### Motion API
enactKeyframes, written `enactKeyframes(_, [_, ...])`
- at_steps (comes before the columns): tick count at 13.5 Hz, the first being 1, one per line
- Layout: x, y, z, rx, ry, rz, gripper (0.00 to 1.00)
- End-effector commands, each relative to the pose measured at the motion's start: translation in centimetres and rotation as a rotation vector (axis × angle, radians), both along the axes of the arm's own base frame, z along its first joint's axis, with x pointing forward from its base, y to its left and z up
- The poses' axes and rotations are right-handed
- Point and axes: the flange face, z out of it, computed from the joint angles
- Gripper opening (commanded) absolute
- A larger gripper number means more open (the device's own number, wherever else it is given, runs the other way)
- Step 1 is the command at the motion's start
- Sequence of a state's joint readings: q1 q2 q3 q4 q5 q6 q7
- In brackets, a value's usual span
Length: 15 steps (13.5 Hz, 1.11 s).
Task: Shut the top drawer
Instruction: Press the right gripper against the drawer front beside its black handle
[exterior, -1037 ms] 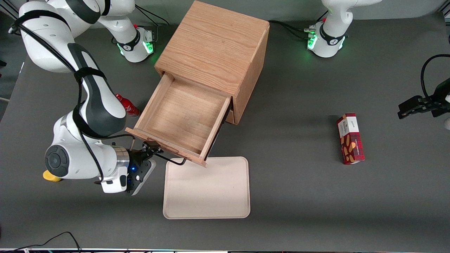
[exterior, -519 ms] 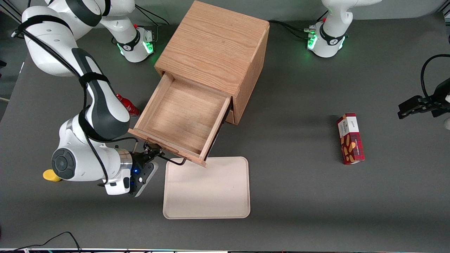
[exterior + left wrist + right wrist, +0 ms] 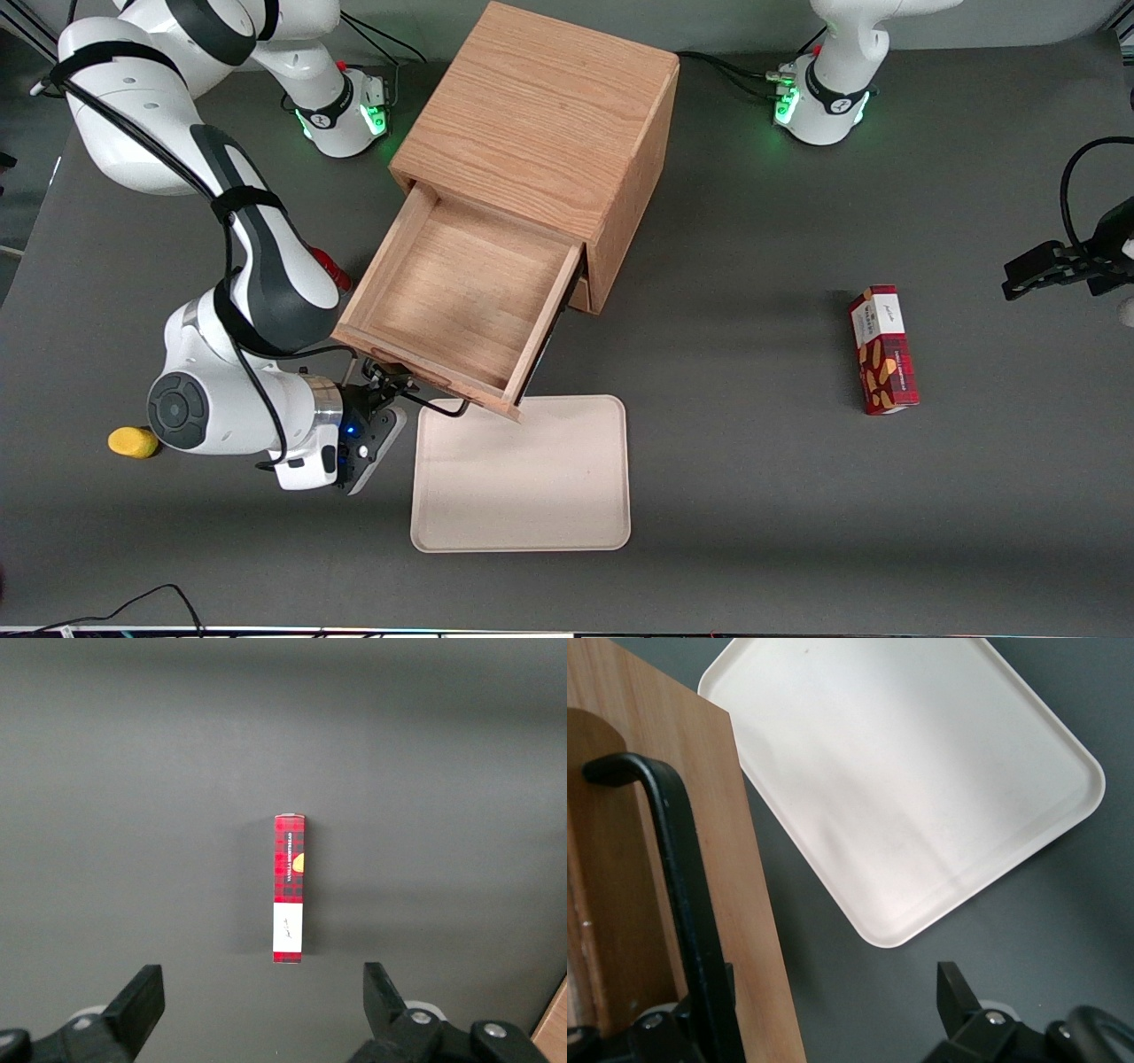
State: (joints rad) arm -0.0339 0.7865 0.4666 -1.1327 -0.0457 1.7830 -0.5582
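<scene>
The light oak cabinet [image 3: 540,115] stands mid-table with its top drawer [image 3: 461,301] pulled far out, its wooden box showing nothing inside. A thin black wire handle [image 3: 436,407] runs along the drawer front [image 3: 744,859]. My right gripper [image 3: 390,385] sits at the end of that handle toward the working arm, just in front of the drawer. It is open: in the right wrist view the gripper [image 3: 833,1014] has the handle [image 3: 682,886] and the edge of the drawer front against one finger, the other finger [image 3: 957,997] over bare table. The lower drawer is hidden under the top one.
A cream tray [image 3: 523,474] lies on the table in front of the open drawer, also in the wrist view as the tray [image 3: 904,788]. A red bottle [image 3: 335,268] is half hidden by the arm, a yellow object [image 3: 133,441] lies by the wrist. A red box [image 3: 881,350] lies toward the parked arm's end.
The working arm's wrist and forearm have shifted toward the drawer and tray, covering more of the red bottle. The gripper stays at the handle's end. The drawer shows no clear movement.
</scene>
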Motion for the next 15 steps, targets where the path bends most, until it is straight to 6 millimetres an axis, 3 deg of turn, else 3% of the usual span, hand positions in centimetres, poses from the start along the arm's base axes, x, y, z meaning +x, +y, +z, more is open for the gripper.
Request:
enactKeyframes(1, [-1.3,0.6,0.2,-0.032,-0.014,0.032,1.0])
enactKeyframes(13, [-6.4,3.5,1.2,-0.054,-0.029,0.06,1.0])
enactKeyframes(15, [-7.8,5.0,1.7,-0.045,-0.029,0.075,1.0])
